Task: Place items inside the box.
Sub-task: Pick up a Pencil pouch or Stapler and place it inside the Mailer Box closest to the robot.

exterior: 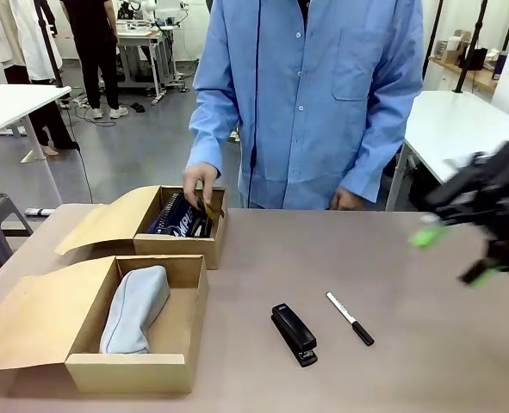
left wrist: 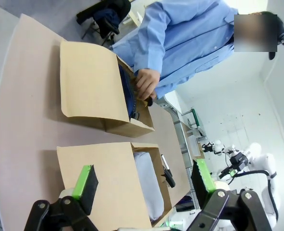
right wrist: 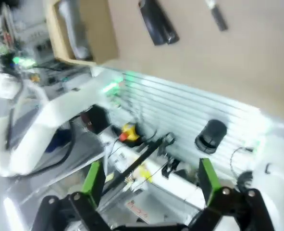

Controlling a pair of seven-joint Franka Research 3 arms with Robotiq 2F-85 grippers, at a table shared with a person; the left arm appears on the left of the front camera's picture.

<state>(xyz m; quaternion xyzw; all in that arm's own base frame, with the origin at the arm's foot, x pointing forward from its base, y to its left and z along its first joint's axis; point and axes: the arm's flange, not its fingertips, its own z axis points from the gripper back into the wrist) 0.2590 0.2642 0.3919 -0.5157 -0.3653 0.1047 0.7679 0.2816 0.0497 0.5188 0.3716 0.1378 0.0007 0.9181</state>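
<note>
Two open cardboard boxes stand at the table's left. The near box holds a grey pouch. In the far box lies a navy pouch. A person's hand holds a yellow-black utility knife at the far box's right end. A black stapler and a white-black marker lie on the bare table. My right gripper hangs blurred and open at the right, above and beyond the marker. My left gripper is open and empty, off to the side of the boxes.
The boxes' lids fold out to the left. The person in a blue coat stands at the far edge. White tables stand behind. The right wrist view looks back at the table's near edge, with the stapler at its top.
</note>
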